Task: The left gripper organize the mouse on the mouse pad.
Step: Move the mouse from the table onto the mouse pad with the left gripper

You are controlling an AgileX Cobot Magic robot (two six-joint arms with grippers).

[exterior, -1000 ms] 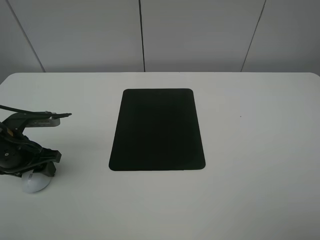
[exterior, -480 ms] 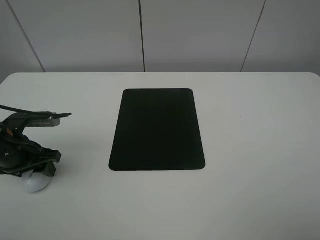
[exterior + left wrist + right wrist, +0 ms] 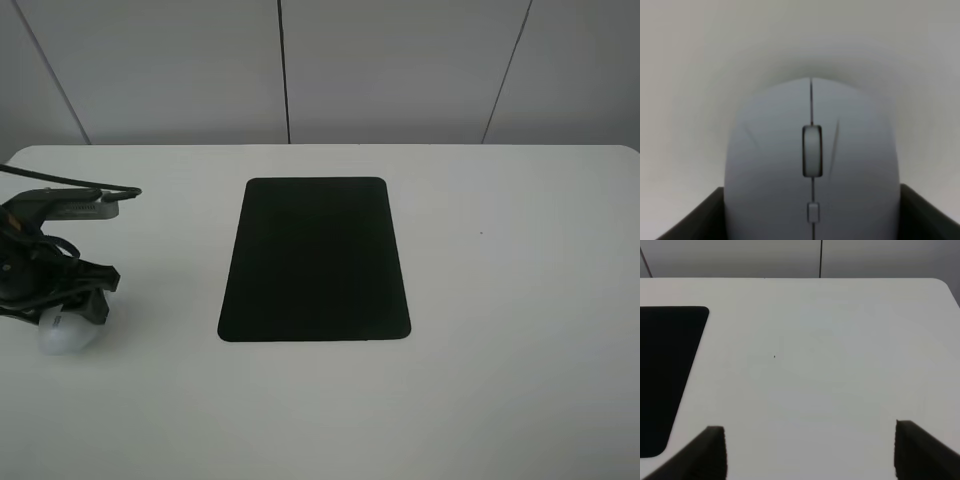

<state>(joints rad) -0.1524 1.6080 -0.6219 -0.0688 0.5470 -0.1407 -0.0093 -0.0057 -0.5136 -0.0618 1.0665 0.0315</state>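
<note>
White bench (image 3: 520,330), black mouse pad (image 3: 315,260) flat in the middle. My left jaws are clenched on the mouse (image 3: 66,336) way off at the bench's left edge, well apart from the pad. Right jaws released.

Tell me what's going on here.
The left gripper has its jaws closed on the white mouse near the left edge of the table, to the left of the black mouse pad. The pad has nothing on it, so the mouse is not yet placed there. Whether the mouse is lifted off the table is unclear. The right gripper hangs over the right side of the table with its jaws open, holding nothing.
</note>
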